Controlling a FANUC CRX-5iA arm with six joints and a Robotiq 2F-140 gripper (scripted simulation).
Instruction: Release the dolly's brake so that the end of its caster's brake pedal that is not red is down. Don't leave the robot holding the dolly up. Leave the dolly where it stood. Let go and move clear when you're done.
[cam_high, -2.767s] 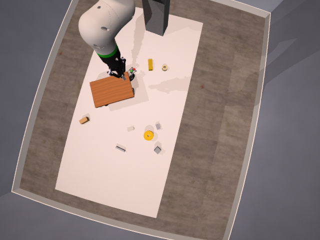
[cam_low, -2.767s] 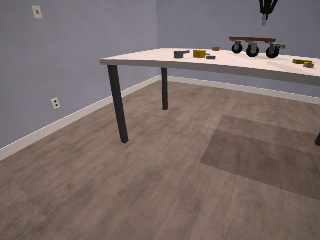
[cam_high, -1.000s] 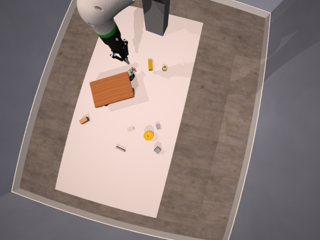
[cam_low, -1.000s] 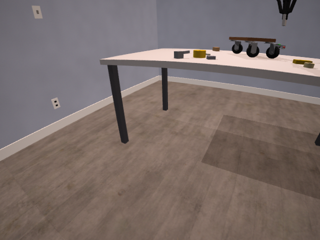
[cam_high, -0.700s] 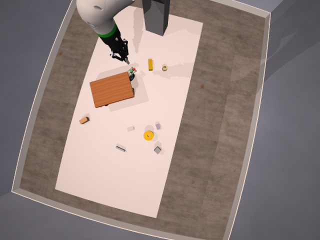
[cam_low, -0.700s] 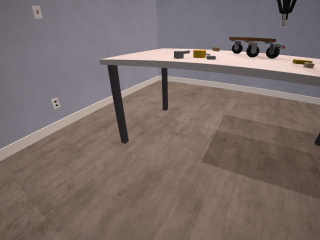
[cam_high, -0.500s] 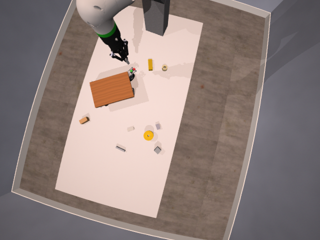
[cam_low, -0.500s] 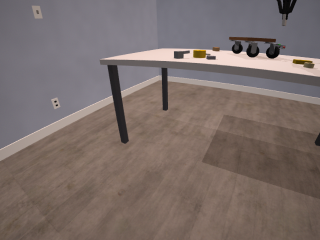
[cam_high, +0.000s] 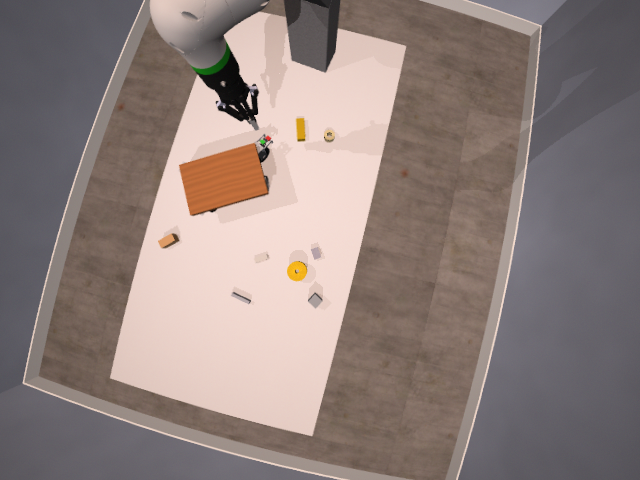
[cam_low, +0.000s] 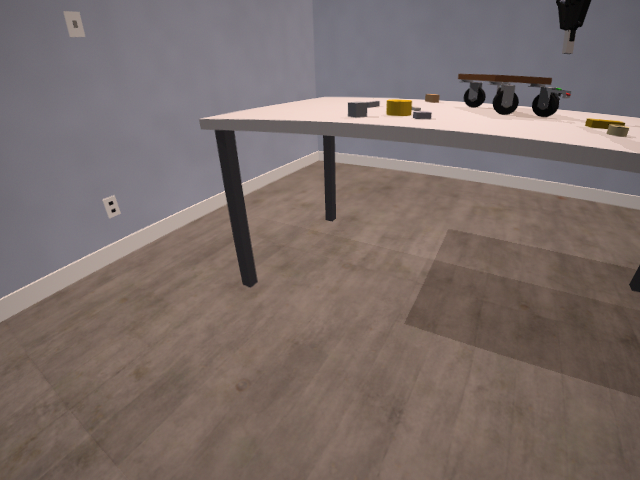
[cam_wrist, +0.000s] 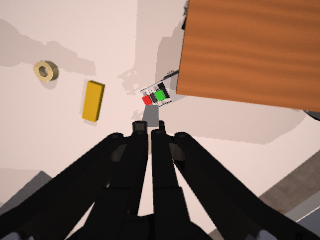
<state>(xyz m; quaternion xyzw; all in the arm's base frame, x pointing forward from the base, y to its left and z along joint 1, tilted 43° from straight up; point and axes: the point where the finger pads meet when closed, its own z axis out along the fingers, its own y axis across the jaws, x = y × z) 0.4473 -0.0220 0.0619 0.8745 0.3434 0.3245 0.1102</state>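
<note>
The dolly (cam_high: 223, 178) has a brown wooden deck and black casters and stands on the white table; it also shows in the side view (cam_low: 509, 91) and the wrist view (cam_wrist: 252, 50). Its brake pedal (cam_high: 265, 140) (cam_wrist: 155, 95) juts out at one corner, with a green end and a red end. It looks about level in the side view (cam_low: 562, 93). My gripper (cam_high: 252, 122) is shut on a small grey piece. It hangs well above the pedal in the side view (cam_low: 568, 47). In the wrist view the fingertips (cam_wrist: 150, 118) sit just below the pedal.
A yellow bar (cam_high: 300, 129) and a small beige ring (cam_high: 329, 133) lie right of the pedal. A dark column (cam_high: 311, 32) stands at the table's far end. An orange block (cam_high: 168, 240), a yellow disc (cam_high: 294, 271) and several small grey pieces lie farther down the table.
</note>
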